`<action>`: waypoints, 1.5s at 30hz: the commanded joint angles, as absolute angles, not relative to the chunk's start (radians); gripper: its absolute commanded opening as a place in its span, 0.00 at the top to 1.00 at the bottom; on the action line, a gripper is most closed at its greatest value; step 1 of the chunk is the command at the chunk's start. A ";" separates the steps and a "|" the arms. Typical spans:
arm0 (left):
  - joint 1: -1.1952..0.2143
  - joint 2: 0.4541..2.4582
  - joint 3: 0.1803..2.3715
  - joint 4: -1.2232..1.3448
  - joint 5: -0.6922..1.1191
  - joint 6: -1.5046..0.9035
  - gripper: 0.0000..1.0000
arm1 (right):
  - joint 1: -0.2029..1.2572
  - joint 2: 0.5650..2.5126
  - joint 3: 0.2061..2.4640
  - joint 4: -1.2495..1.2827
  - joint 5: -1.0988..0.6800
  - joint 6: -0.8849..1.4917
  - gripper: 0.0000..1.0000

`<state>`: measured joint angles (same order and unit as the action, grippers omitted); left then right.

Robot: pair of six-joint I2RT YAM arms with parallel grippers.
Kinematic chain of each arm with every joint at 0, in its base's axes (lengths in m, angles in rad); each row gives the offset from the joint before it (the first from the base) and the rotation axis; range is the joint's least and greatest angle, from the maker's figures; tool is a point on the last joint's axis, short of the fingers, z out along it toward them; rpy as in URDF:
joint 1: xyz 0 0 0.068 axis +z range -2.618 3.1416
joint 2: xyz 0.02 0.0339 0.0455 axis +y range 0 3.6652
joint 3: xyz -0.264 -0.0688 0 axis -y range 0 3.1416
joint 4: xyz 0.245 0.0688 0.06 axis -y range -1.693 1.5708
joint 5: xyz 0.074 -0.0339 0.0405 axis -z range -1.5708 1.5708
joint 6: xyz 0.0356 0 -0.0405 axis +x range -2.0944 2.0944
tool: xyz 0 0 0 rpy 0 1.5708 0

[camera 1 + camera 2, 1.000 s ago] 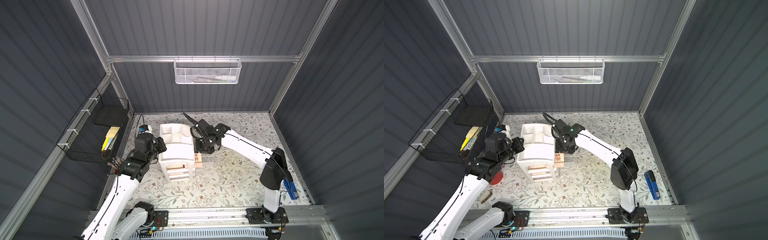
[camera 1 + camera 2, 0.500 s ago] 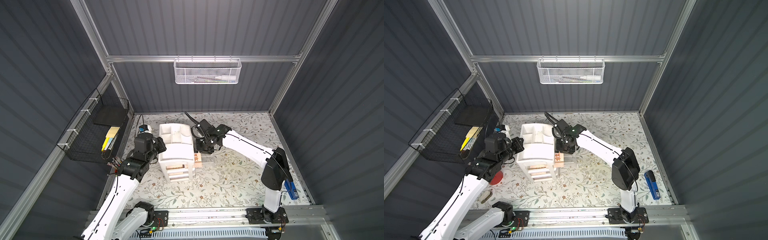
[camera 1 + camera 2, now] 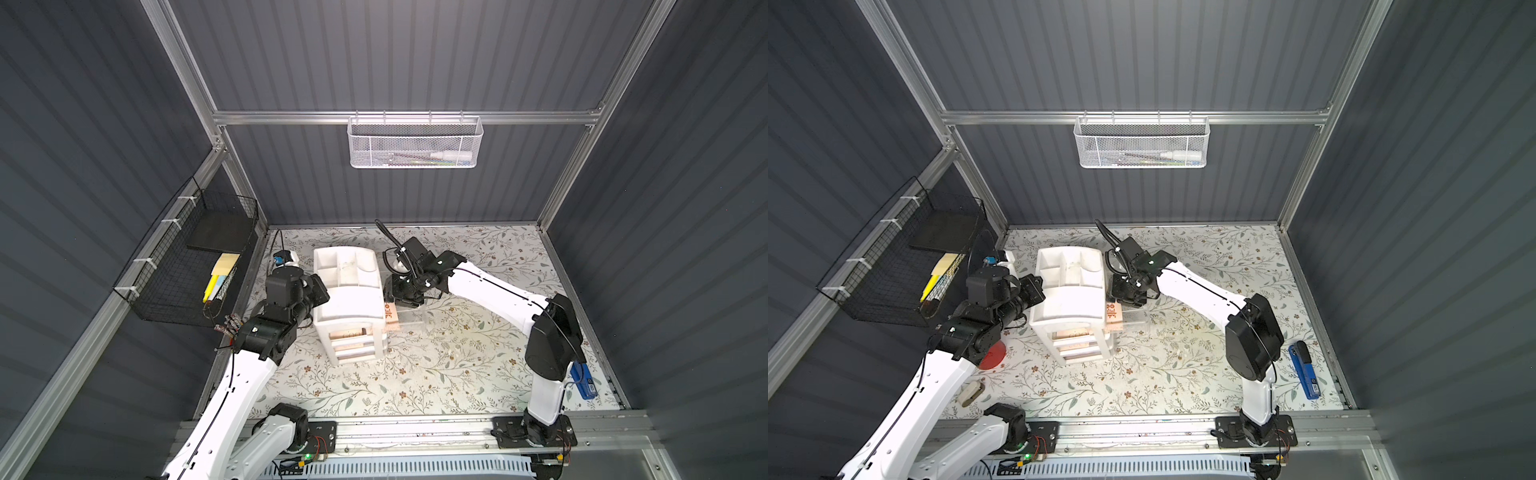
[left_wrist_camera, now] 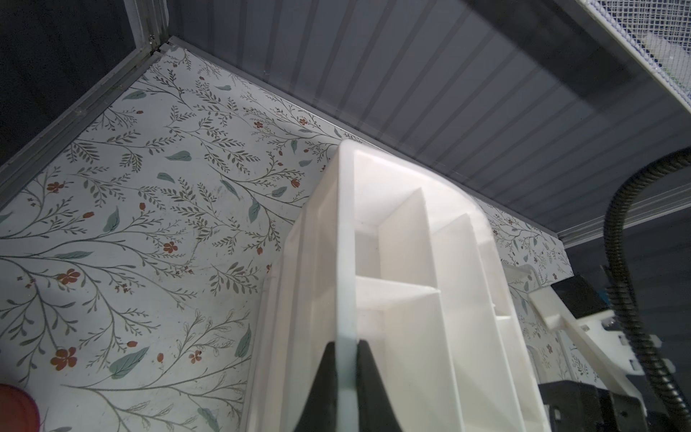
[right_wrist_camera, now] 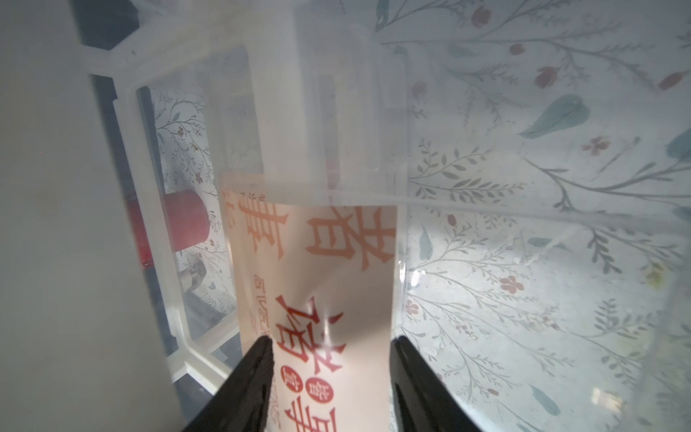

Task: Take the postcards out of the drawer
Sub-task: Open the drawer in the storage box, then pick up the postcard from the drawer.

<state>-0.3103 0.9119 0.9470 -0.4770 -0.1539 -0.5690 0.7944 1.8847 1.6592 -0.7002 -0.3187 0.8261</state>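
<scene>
On the bench [image 3: 436, 374] a blue stapler [image 3: 1304, 370] lies by the right edge and a red disc [image 3: 992, 356] by the left. A white mesh basket [image 3: 414, 143] hangs above the back edge. A black wire basket [image 3: 174, 286] holding yellow sticky notes [image 3: 224, 264] hangs above the left.

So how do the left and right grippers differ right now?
The left gripper is shut on the rim wall of the white organizer; the right gripper has its jaws apart, flanking the postcard, grip unclear. The left gripper is at the white organizer's left side; the right gripper is at its right, over the clear drawer. Both have black fingers.
</scene>
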 commanded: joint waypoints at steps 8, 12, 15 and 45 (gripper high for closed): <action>-0.330 0.928 0.911 -0.499 -0.077 -0.554 1.00 | 0.833 1.864 1.598 -0.517 -0.503 0.885 0.46; -0.330 0.923 0.913 -0.500 -0.077 -0.554 1.00 | 0.833 1.844 1.575 -0.481 -0.506 0.902 0.47; -0.330 0.923 0.912 -0.503 -0.075 -0.553 1.00 | 0.830 1.828 1.563 -0.471 -0.502 0.905 0.47; -0.330 0.913 0.913 -0.510 -0.072 -0.541 1.00 | 0.818 1.736 1.520 -0.397 -0.479 0.925 0.51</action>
<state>-0.3103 0.9005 0.9447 -0.4774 -0.1539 -0.5686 0.7826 1.7866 1.5120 -0.5289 -0.3744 0.9070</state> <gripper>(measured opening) 0.107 0.495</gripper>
